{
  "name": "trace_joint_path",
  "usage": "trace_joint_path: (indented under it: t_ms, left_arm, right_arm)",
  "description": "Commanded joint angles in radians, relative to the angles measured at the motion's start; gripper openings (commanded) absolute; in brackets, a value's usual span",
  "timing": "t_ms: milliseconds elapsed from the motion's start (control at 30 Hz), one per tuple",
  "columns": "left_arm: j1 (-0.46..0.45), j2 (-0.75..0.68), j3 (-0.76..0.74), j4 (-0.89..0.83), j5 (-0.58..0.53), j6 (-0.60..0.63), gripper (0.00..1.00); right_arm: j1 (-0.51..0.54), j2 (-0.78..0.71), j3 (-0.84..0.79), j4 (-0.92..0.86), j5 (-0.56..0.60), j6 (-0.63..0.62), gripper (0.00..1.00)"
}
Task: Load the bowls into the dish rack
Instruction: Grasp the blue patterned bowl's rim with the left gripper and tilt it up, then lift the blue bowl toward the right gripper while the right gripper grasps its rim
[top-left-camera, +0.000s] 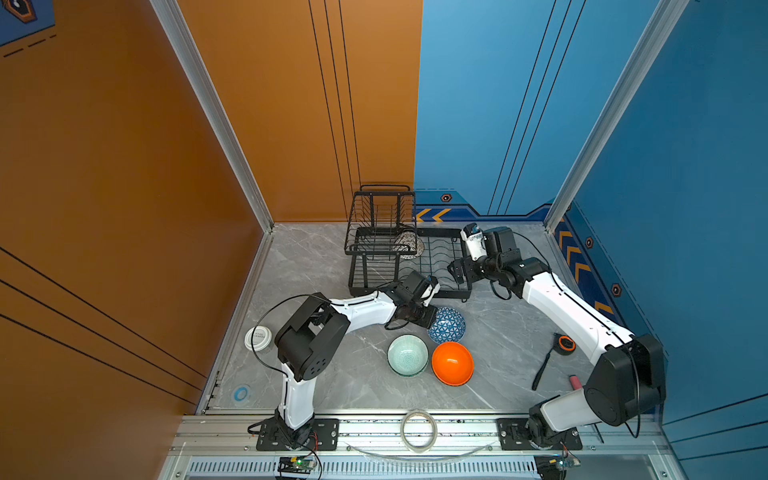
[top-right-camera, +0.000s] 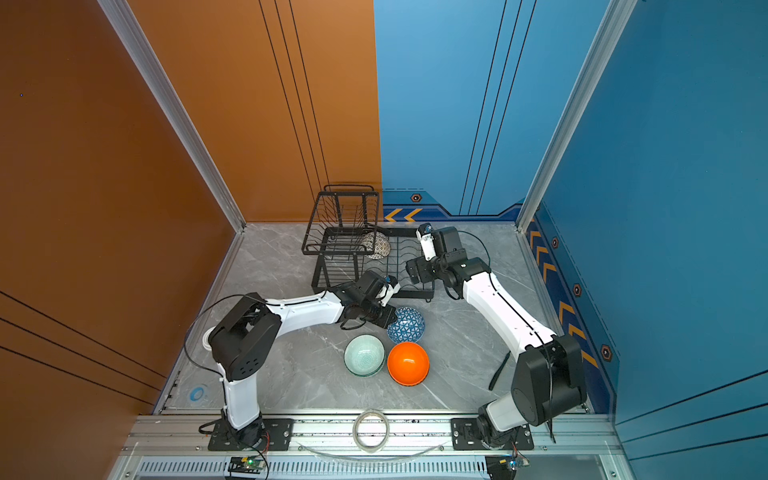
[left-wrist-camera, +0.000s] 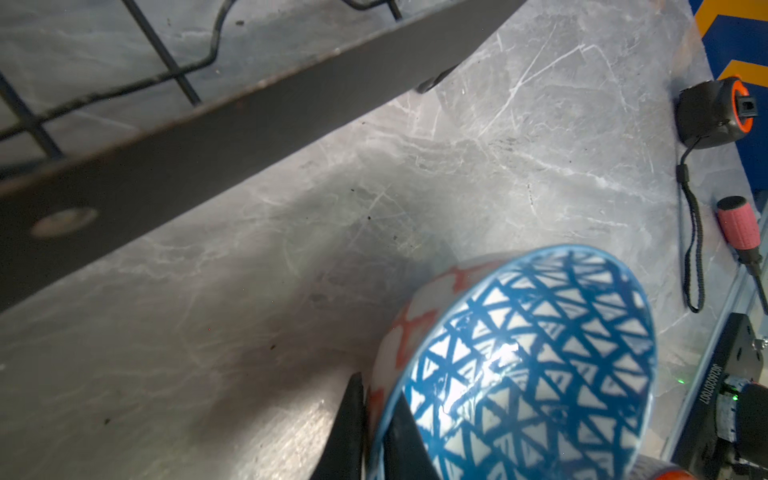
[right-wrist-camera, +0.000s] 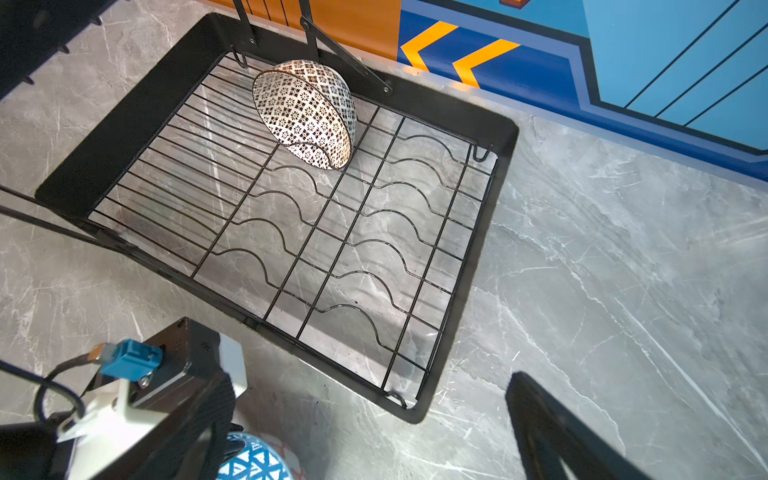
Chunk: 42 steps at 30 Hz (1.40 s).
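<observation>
The blue bowl with white triangles sits on the table just in front of the dish rack. My left gripper is shut on its near rim, one finger inside and one outside the blue bowl. A pale mint bowl and a glossy orange bowl stand side by side nearer the front. A white bowl with dark lattice leans on edge in the rack's lower tray. My right gripper hangs open and empty over the tray's front right corner.
A white lidded jar stands behind the left arm's elbow. A tape ring lies on the front rail and a small blue ring at front left. A black-and-orange tape measure with strap and a pink-handled tool lie under the right arm.
</observation>
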Motion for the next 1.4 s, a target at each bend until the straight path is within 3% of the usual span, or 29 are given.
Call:
trace_joint_path:
  t_ms: [0,67,900,1367]
  left_arm:
    - [0.009,0.002,0.023,-0.014,0.017,0.009,0.04]
    - [0.010,-0.006,0.021,-0.015,0.012,0.011,0.00]
    - [0.016,-0.174,0.025,0.005,-0.176,0.058,0.00]
    - [0.013,-0.263,0.102,0.033,-0.246,0.129,0.00]
  right_arm:
    - [-0.009,0.011,-0.009,-0.009,-0.018,0.008,1.00]
    - [-0.009,0.010,-0.009,-0.009,-0.020,0.008,1.00]
    - [-0.011,-0.013,-0.003,-0.015,-0.046,0.012,1.00]
    - [-0.021,-0.124,0.025,-0.071,-0.178,0.054,1.00]
